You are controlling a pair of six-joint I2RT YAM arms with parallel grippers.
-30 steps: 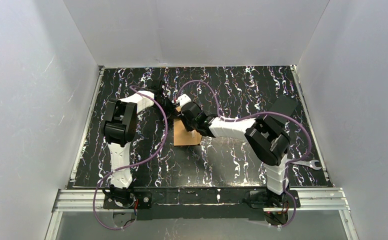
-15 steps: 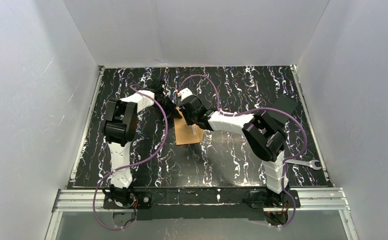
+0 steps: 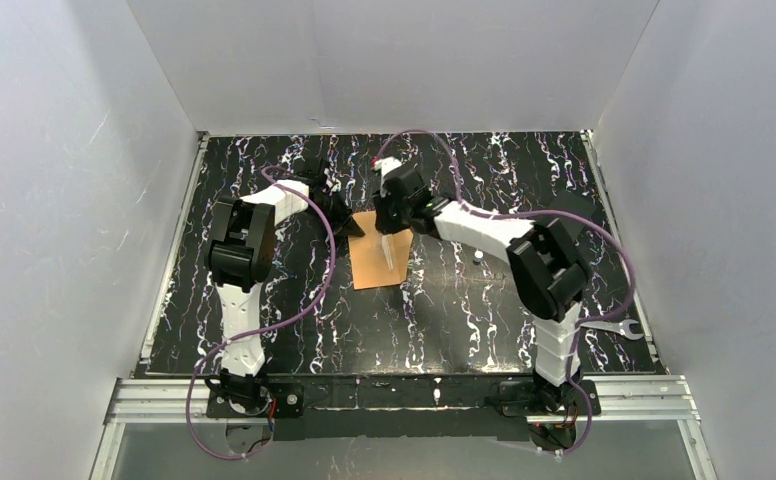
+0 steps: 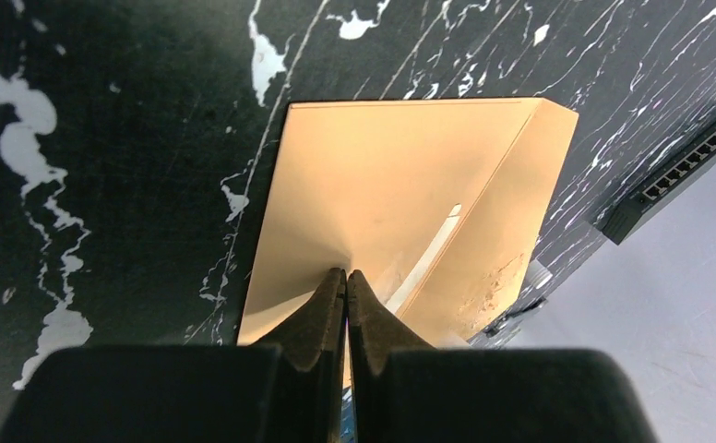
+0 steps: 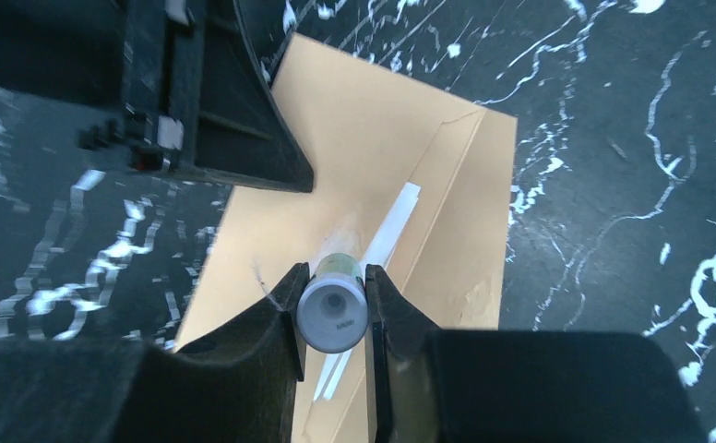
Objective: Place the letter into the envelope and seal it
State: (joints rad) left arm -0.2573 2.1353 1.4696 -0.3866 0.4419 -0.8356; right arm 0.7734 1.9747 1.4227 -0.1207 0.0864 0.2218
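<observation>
The orange-brown envelope (image 3: 376, 258) lies flat mid-table; it also shows in the left wrist view (image 4: 400, 175) and the right wrist view (image 5: 354, 129). A white strip (image 5: 393, 221) runs along its flap fold. My left gripper (image 4: 346, 274) is shut, pressing down on the envelope near its far-left corner (image 3: 352, 226). My right gripper (image 5: 333, 277) is shut on a grey-capped glue stick (image 5: 333, 316) with a green label, held over the envelope's far end (image 3: 392, 220) and pointing down at the paper. The letter does not show in any view.
A silver wrench (image 3: 612, 327) lies at the table's right edge. A small white object (image 3: 477, 257) sits right of the envelope. Purple cables loop over both arms. White walls enclose the table on three sides.
My right gripper has moved with the glue stick from over the envelope's middle toward the back, uncovering more of the envelope. The left arm has stayed put.
</observation>
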